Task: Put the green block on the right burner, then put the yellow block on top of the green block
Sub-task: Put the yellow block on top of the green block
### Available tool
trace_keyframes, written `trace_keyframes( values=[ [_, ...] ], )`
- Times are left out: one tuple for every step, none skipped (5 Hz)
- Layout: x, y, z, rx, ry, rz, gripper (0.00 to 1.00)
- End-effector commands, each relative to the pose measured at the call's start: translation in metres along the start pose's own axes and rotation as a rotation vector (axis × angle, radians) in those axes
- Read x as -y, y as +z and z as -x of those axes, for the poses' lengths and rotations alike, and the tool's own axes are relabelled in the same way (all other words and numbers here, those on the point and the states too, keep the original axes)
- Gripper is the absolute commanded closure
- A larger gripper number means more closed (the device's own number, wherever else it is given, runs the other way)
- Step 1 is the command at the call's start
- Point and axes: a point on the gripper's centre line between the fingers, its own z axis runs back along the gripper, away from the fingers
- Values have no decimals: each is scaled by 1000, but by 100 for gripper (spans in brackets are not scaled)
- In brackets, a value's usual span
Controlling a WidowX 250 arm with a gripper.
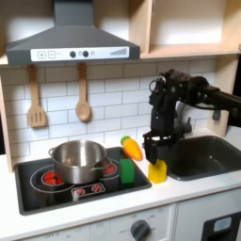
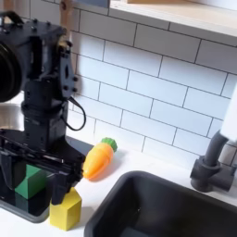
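Yellow block [image 1: 157, 171] sits off the stovetop [image 1: 38, 193] edge — gripper [image 1: 153, 151] just above, grip unclear — green block [image 1: 127, 170] beside.

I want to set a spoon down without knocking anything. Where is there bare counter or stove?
Free: the front counter strip below the stove, and the sink basin. Crowded: the stove's right edge in the first exterior view, where the green block, yellow block, carrot and hand cluster; the pot fills the stove's middle.
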Motion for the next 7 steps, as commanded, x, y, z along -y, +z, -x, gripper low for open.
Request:
trace_keyframes(
  values=[
    [19,-12,-11,1,-12,-14,0],
    [21,-21,-17,-33,-3,-30,0],
    [16,-28,-27,-52,19,-36,0],
    [14,-30,-33,-52,34,-33,0],
    [11,-31,-33,-63,36,-30,0],
    [4,-34,-28,-83,45,-33,0],
    [5,-32,-25,-82,33,-33,0]
  ],
)
